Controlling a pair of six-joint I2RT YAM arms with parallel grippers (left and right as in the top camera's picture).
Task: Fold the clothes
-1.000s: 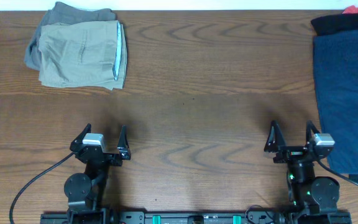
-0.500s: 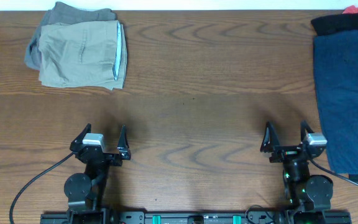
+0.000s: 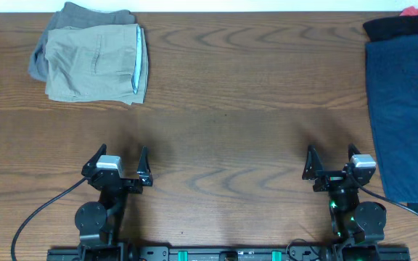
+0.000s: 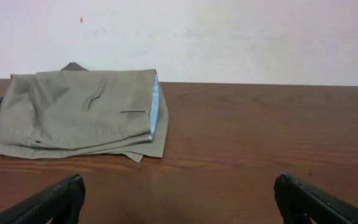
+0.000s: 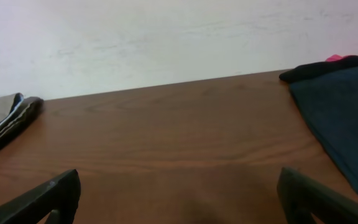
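Folded khaki-beige shorts (image 3: pixel 93 64) with a pale blue waistband lie at the far left on top of a grey-olive garment (image 3: pixel 71 18); they also show in the left wrist view (image 4: pixel 79 115). A navy garment (image 3: pixel 405 109) lies spread at the right edge, with a black piece (image 3: pixel 394 27) and a red piece (image 3: pixel 416 11) behind it. The navy cloth shows in the right wrist view (image 5: pixel 347 106). My left gripper (image 3: pixel 117 161) is open and empty near the front edge. My right gripper (image 3: pixel 330 162) is open and empty, just left of the navy garment.
The wooden table (image 3: pixel 252 94) runs wall to wall. A white wall (image 4: pixel 229 37) stands behind the far edge. A black cable (image 3: pixel 35 217) loops from the left arm's wrist to the front.
My right gripper has shifted a little to the left, away from the navy garment. The left arm and the clothes have not moved.
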